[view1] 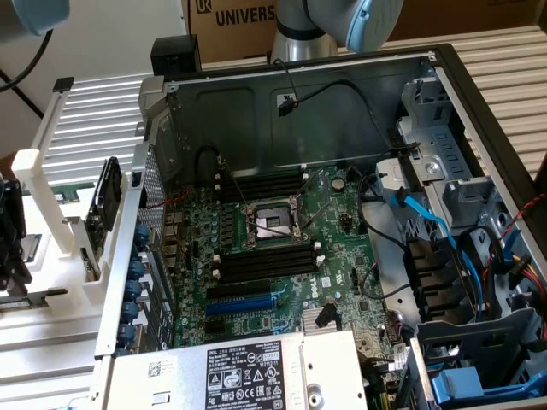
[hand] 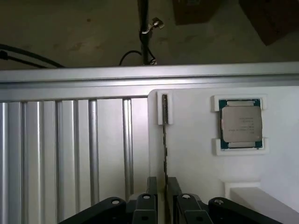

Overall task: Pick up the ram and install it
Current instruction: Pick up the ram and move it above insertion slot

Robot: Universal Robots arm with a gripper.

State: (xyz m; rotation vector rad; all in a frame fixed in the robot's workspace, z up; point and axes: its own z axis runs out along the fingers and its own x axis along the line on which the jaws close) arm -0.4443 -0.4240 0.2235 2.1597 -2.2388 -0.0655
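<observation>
Two black fingers (hand: 150, 189) of the gripper (hand: 159, 186) straddle the ram (hand: 164, 140) in the wrist view, one on each side of its thin edge, parted only a little wider than the stick; we cannot tell whether the pads actually press on it. The ram stands on edge in a white holder (hand: 196, 163), its far end seated in a small white bracket (hand: 161, 108), and a processor chip (hand: 240, 123) lies flat in its own white frame just beside it. The holder rests on a ribbed aluminium table (hand: 70, 149). In the exterior view we see the gripper (view1: 10, 231) at the left edge, over the white fixture, well apart from the open computer case (view1: 479, 102). Inside the case the motherboard (view1: 342, 231) lies flat, with black memory slots (view1: 265, 263) on either side of the processor socket (view1: 272, 224), and a blue expansion slot (view1: 241, 303) nearer to us.
</observation>
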